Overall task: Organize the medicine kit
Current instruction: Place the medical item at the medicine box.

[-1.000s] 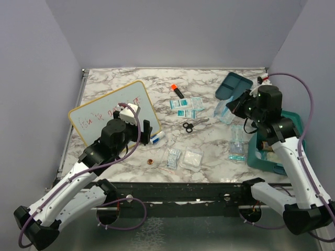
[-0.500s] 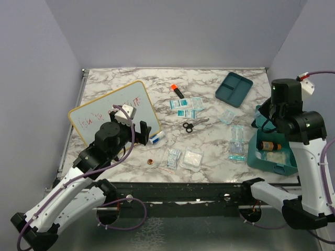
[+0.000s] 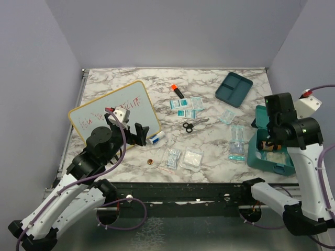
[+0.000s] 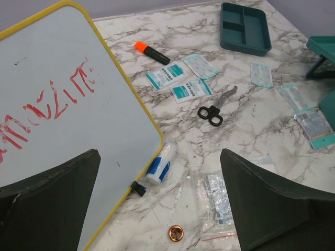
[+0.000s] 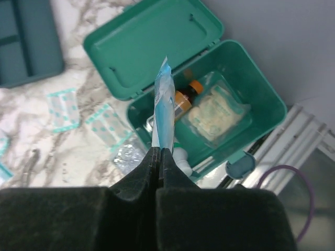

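Right tool (image 5: 159, 151), clamped on the sachet (image 5: 163, 104) held edge-on, hangs directly above the medicine kit (image 5: 261, 90), over its open base. Left tool (image 4: 157, 175), fingers apart, sits well away from the kit.

1. White marble-patterned bench (image 3: 209, 141), veined grey.
2. Teal hard-plastic rectangular case (image 5: 152, 47), at four o'clock; matching teal shallow divided tray (image 3: 234, 89), at two o'clock.
3. Yellow-framed rectangular whiteboard (image 4: 63, 104) bears red scrawl.
4. Black cylindrical marker (image 4: 153, 52), orange cap.
5. Black-handled metal scissors (image 4: 214, 111).
6. Pale-blue flat plastic packet (image 5: 163, 110); amber glass bottle (image 5: 183, 99), orange cap.
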Controlling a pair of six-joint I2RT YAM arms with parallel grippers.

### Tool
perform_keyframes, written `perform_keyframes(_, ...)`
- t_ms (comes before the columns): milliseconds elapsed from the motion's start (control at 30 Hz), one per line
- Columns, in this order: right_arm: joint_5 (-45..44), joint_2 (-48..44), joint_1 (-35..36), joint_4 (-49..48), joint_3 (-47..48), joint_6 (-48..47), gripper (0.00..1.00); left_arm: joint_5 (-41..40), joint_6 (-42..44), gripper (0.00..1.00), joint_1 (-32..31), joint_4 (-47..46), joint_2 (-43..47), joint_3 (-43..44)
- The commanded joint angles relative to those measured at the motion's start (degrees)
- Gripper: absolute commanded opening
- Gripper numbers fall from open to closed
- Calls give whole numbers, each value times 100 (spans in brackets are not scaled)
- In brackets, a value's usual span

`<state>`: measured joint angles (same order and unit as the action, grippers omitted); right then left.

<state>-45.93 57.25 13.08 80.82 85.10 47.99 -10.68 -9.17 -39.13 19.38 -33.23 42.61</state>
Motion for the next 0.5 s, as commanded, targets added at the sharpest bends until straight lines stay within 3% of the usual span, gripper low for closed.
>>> perform_keyframes(0, -575, 33, -107, 224, -489, 65, 0, 127, -41, 99, -19, -39, 117, -69)
perform_keyframes(133, -885, 20, -399, 224, -688, 5, 0, 131, -41, 99, -28, -39, 166, -77)
perform_keyframes(267, -1767, 1, -632, 218, -1149, 79, 0, 128, -50, 99, -30, -42, 207, -78)
perform_keyframes(467, -1941, 224, -1064, 213, -1167, 295, 1, 114, -55, 99, -33, -39, 279, -75)
